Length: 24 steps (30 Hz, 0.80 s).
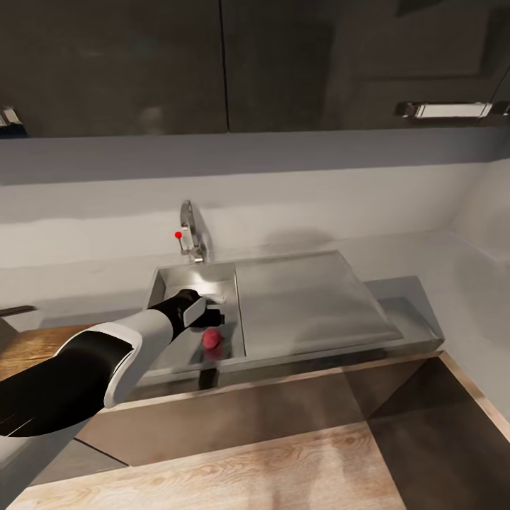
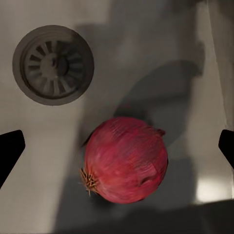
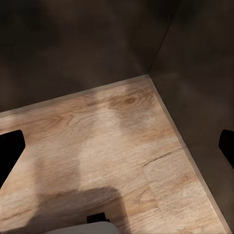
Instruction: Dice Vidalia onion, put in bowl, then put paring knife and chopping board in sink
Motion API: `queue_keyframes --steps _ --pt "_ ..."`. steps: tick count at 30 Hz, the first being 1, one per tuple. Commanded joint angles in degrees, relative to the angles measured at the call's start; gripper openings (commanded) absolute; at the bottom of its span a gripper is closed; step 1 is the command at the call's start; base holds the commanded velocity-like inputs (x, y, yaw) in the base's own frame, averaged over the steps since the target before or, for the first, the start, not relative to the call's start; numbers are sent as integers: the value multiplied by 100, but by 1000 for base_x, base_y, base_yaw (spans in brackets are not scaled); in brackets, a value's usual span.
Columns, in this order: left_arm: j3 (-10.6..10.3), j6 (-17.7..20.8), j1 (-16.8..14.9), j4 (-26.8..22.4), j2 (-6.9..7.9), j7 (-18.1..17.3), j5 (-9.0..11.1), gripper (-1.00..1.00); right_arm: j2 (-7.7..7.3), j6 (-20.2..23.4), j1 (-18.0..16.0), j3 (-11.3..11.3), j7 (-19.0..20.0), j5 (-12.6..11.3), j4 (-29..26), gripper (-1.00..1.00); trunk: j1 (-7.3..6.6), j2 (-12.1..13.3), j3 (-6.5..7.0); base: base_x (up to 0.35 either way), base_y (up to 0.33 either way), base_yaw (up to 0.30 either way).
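**Left gripper spread wide over the onion in the sink**

Nearest you in the head view is pale wooden floor, and above it the dark cabinet fronts under the counter edge. Your right gripper hangs over that same floor beside a dark cabinet corner; its two black fingertips sit at opposite edges of its wrist view, wide apart, with nothing between them.

Your left arm reaches forward from the lower left, over the front rim and into the basin of the sink. Your left gripper is just above the Vidalia onion, which lies on the basin floor close to the front wall, near the drainboard side. In the left wrist view the onion sits between the two fingertips, which are spread fully and stand clear of it on both sides, so the gripper holds nothing. The onion's root tuft points toward one finger; the round drain lies beyond the bulb, well apart from it.

To the right of the basin stretches the flat steel drainboard, bare. Behind the basin stands the chrome faucet with its red knob, against the grey wall. The grey countertop runs around the sink, and dark upper cabinets with a bar handle close off the top.
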Motion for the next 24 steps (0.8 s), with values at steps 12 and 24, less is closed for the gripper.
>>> queue_keyframes --steps 12,24 --pt "-30 -1 -9 99 -3 25 61 100 5 -6 -3 -8 -59 63 -4 100 3 -12 -84 3 0 0" --pt "-30 -1 -7 106 -3 25 61 100 6 -6 -3 -7 -59 63 -4 100 3 -12 -157 0 0 0"
